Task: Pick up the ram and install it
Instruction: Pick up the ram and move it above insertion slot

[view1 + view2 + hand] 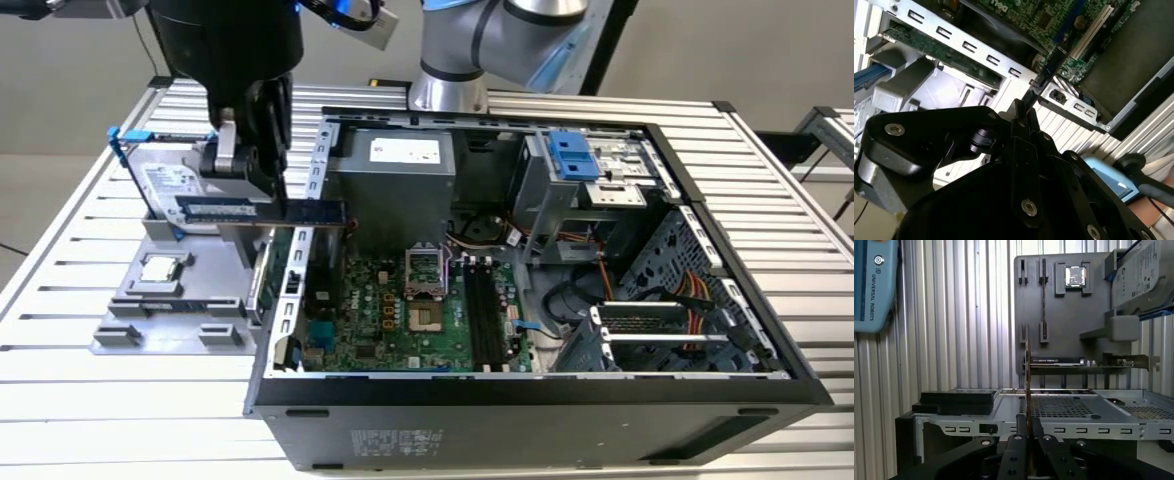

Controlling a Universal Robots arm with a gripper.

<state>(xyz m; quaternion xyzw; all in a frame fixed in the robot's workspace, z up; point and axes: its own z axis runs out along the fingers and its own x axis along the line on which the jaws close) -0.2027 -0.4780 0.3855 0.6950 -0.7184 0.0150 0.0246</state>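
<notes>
Ribbed aluminium table point(54, 300) below; black pincer point(254, 190) clamps thin, flat ram point(314, 211) beside slotted steel case point(320, 150).

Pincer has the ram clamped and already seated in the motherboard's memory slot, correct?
Not seated. The pincer does have the ram clamped, but the stick hangs in the air by the case wall at the exterior view's left, apart from the memory slots.
</notes>
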